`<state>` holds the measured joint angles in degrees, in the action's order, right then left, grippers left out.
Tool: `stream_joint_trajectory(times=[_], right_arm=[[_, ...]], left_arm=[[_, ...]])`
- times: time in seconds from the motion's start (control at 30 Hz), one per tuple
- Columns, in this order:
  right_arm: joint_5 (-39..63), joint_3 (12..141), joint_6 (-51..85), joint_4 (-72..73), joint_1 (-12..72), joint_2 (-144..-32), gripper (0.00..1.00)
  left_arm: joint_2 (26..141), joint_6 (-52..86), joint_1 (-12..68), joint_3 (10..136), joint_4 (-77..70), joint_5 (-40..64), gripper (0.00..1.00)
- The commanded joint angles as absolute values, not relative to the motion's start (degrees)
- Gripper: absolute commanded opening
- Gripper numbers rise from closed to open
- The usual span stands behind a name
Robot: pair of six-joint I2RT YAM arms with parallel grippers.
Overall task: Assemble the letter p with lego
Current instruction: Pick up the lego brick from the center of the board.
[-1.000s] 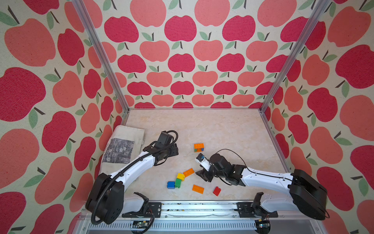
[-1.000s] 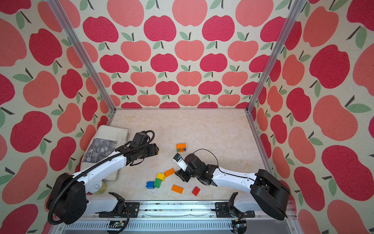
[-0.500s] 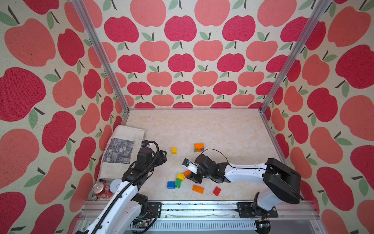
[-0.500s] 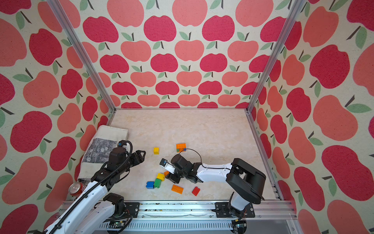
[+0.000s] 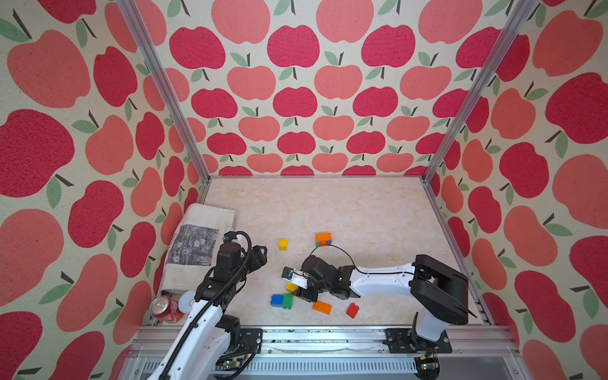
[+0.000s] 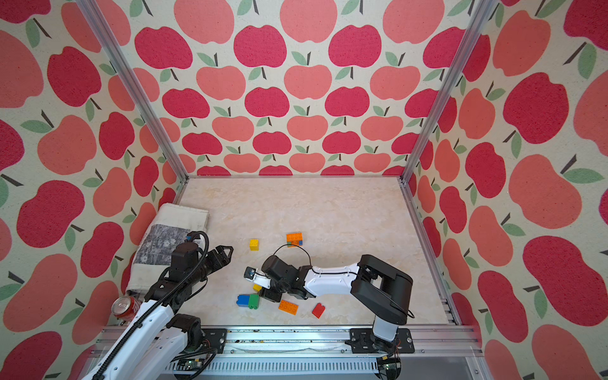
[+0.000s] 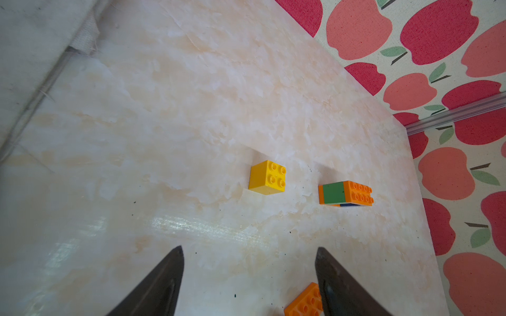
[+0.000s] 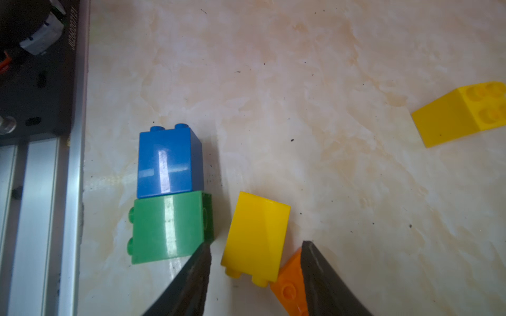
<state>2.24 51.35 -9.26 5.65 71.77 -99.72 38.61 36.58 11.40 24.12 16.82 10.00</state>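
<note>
While the right gripper straddles the tipped yellow brick, its jaws stand apart, one at each side face. It is not clamped as far as I can see, since a small gap shows at one jaw. That brick lies on its side on the table, studs facing back toward the wrist. Its stud axis runs roughly along the gripper's reach, slightly skewed.

An orange brick sits right against the other jaw at the yellow one's corner, so closing may catch it too. The green brick and blue brick lie just beside, touching each other, both on their sides.

The right arm is clearly the nearer one. The left gripper hangs well apart, over by the cloth bag, jaws wide and empty. It faces the upright yellow brick and the orange-green-blue stack beyond.

A flat orange brick and a red brick lie loose near the front rail. Judging by the scatter, there is no P shape yet.

For containers, there is no tray or bin. The cloth bag lies flat and a soda can stands upright beside it, contents impossible to tell.
</note>
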Motion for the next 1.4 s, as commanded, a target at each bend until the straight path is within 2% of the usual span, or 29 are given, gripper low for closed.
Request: stream_joint_trajectory(times=[0.0,0.17,0.43,0.77,0.93,1.03,1.37], right_arm=[[0.79,53.01,-11.07,2.99,72.46,-101.42,0.57],[-0.42,54.85,-11.23,2.61,72.84,-103.19,0.55],[-1.89,55.76,-10.94,1.74,72.86,-104.08,0.43],[-5.17,48.36,-10.97,9.71,71.76,-93.96,0.39],[-4.41,45.35,-12.02,13.70,67.92,-88.92,0.37],[-1.91,44.74,-10.76,14.67,65.34,-87.82,0.33],[-2.90,41.84,-11.09,20.89,64.95,-85.90,0.32]], left_arm=[[38.04,36.83,10.73,23.14,15.46,11.46,0.78],[37.97,36.91,10.02,22.60,15.38,12.38,0.78],[38.33,36.39,8.85,22.43,15.21,14.71,0.78],[43.90,36.44,8.83,23.47,9.58,25.11,0.78],[46.39,38.20,10.95,23.38,2.07,33.43,0.81],[46.67,38.50,12.88,23.83,1.10,33.08,0.82],[49.92,40.43,18.04,23.52,-4.85,37.65,0.84]])
